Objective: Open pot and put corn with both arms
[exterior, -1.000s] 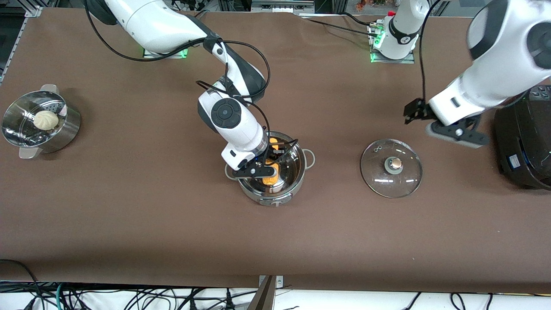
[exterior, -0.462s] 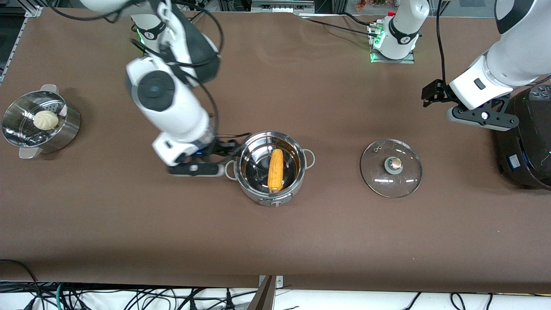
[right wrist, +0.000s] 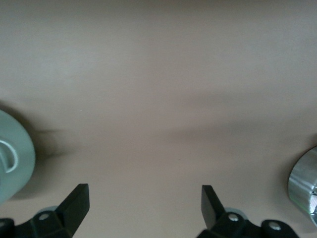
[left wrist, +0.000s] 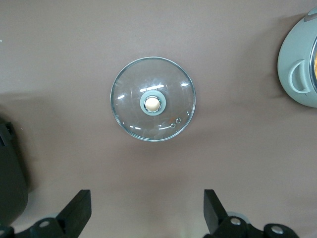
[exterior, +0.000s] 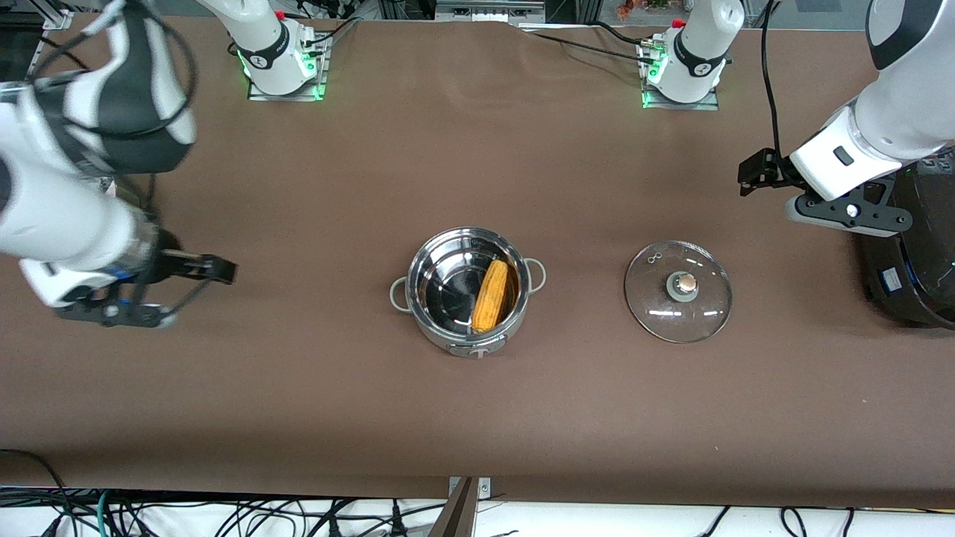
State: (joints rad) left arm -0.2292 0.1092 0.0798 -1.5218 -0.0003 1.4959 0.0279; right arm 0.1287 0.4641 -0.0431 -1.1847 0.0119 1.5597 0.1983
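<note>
The steel pot (exterior: 448,257) stands open in the middle of the table, and the yellow corn (exterior: 492,296) lies inside it against the wall toward the left arm's end. The glass lid (exterior: 677,291) with its copper knob lies flat on the table beside the pot, toward the left arm's end. It also shows in the left wrist view (left wrist: 153,99). My right gripper (exterior: 112,312) is open and empty over the table at the right arm's end. My left gripper (exterior: 847,212) is open and empty over the table between the lid and the black cooker.
The big black cooker (exterior: 918,253) stands at the left arm's end. The steel steamer is hidden under my right arm in the front view; its edge shows in the right wrist view (right wrist: 304,186), and the pot's edge (right wrist: 12,158) shows there too.
My right gripper let go of the corn in the pot and swung away to the right arm's end. The corn settled against the pot wall. My left gripper drew back toward the cooker.
</note>
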